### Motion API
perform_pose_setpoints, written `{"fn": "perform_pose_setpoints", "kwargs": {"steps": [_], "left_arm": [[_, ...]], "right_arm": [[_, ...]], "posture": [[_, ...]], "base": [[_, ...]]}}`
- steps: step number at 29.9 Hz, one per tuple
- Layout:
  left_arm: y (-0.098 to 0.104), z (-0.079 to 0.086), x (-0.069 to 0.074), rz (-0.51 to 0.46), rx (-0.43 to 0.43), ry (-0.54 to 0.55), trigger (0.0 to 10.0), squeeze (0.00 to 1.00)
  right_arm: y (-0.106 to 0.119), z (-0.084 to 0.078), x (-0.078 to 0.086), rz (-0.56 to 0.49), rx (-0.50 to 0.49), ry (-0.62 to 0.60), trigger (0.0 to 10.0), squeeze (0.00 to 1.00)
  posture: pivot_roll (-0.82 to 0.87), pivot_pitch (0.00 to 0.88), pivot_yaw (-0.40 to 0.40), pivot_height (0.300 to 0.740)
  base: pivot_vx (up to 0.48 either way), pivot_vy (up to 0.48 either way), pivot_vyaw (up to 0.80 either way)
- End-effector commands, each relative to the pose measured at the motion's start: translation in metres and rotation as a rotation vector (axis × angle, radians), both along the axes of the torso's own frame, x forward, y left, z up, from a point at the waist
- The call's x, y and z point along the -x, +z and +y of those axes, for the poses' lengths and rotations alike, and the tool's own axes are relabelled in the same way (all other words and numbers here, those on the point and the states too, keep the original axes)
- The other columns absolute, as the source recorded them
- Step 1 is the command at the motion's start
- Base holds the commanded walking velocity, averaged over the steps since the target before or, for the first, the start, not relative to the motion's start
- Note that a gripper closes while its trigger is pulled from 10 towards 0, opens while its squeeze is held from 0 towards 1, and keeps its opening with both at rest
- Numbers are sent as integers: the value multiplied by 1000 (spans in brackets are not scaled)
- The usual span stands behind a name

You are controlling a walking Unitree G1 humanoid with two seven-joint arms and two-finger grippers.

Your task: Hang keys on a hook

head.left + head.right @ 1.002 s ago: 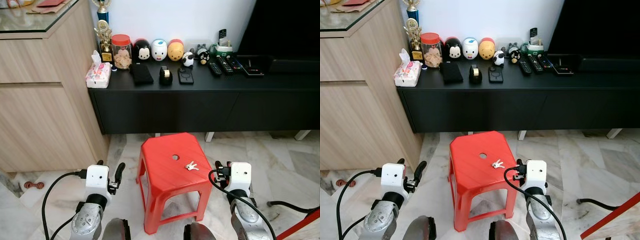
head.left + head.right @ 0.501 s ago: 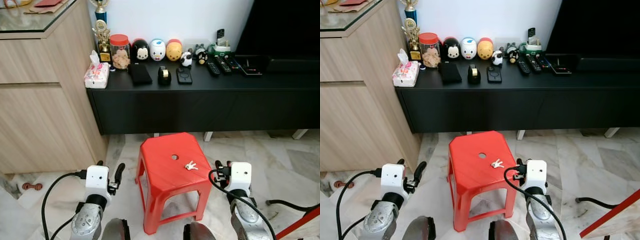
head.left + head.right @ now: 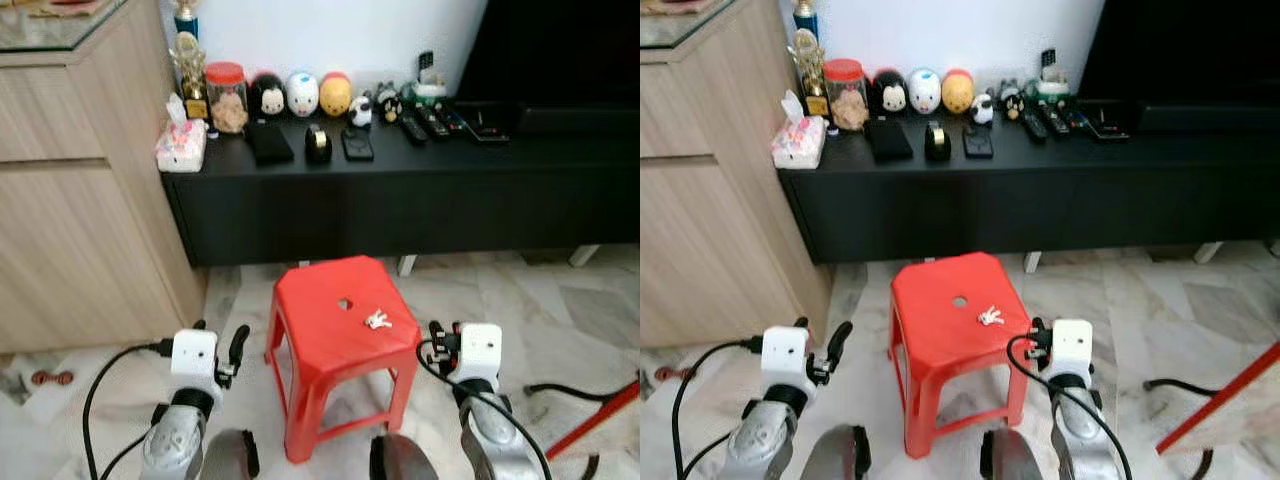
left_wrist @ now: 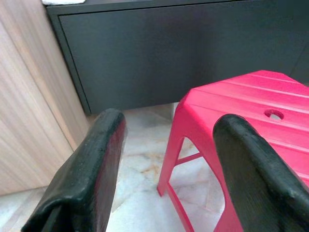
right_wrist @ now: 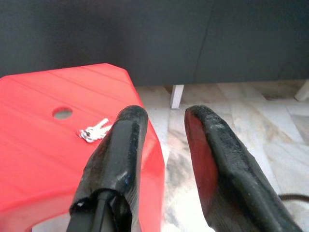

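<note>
On red stool (image 3: 335, 330), keys (image 3: 378, 320) lying loose, right pincer (image 5: 164, 130) and left pincer (image 4: 166, 130) both parted, empty

keys (image 3: 378, 320) on stool (image 3: 320, 340) | stool before console (image 3: 400, 200) | cabinet (image 3: 70, 200) left of console

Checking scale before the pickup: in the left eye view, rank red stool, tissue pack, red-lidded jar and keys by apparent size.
1. red stool
2. tissue pack and red-lidded jar: look alike, unranked
3. keys
</note>
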State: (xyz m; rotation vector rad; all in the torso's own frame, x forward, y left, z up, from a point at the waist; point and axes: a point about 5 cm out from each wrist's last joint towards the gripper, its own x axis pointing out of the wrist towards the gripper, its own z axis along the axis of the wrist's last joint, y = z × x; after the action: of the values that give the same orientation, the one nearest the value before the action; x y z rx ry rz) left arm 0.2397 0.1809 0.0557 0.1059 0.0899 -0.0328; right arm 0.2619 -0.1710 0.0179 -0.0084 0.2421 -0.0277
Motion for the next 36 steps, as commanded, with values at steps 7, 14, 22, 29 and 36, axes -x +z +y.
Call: {"fn": "perform_pose_setpoints", "kwargs": {"steps": [7,14,22,29,36], "left_arm": [[2,-6,0,-6,24,-23,10000,0],[3,-6,0,-5,26,-30,10000,0],[3,-7,0,-6,23,-39,10000,0],[3,-8,-1,-9,24,-43,10000,0],[2,-9,0,-6,24,-47,10000,0]], "right_arm": [[1,0,2,-18,9,27,10000,0],[0,0,2,-16,-12,14,10000,0],[0,0,3,-16,10,30,10000,0],[1,2,3,-27,-2,36,10000,0],[1,1,3,-22,-13,26,10000,0]], "posture": [[-78,46,-59,599],[-76,46,-60,599],[-76,47,-60,599],[-76,46,-62,599],[-77,46,-63,599]], "base": [[0,0,0],[0,0,639],[30,0,0],[258,0,613],[331,0,58]]}}
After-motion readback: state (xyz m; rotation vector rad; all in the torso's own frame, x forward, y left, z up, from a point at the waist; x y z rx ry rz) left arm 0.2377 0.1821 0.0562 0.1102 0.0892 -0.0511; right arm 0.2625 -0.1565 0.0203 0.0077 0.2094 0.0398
